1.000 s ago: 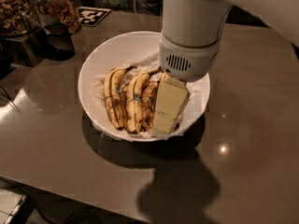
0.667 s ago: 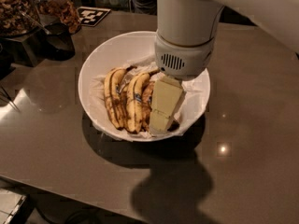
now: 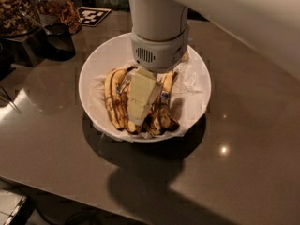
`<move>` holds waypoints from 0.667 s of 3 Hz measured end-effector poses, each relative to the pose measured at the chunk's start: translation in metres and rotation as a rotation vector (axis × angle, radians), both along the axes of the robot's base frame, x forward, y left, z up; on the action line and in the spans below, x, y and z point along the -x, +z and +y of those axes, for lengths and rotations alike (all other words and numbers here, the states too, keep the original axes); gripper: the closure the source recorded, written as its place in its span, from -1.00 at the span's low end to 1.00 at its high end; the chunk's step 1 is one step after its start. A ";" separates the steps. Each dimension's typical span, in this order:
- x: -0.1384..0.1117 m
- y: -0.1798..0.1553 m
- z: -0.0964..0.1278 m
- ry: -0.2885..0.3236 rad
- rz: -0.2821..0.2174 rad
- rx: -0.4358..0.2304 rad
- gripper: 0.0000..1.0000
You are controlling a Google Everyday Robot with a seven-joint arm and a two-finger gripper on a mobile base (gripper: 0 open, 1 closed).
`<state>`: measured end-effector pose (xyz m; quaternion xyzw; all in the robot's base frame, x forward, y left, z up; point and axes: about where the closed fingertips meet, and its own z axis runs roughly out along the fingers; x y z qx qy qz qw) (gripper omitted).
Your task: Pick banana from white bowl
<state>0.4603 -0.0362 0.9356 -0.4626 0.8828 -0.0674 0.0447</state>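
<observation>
The white bowl stands on a dark table and is lined with crumpled white paper. Several bananas lie in it side by side. The rightmost banana is heavily browned and has a small blue sticker and a blackened near end. Two yellower bananas lie to the left. My gripper reaches down from the wide white wrist over the middle of the bowl. It hovers above the bananas, just left of the stickered one, and hides the ones beneath it.
Glass jars of nuts and snacks stand at the back left, with a dark scoop holder beside them. A black-and-white marker tag lies behind the bowl. The table's front edge runs across the lower left.
The arm has moved left across the bowl, from its right side to the middle of the bananas. The stickered browned banana on the right now shows.
</observation>
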 end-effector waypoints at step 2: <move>-0.014 -0.003 0.005 -0.057 0.000 -0.078 -1.00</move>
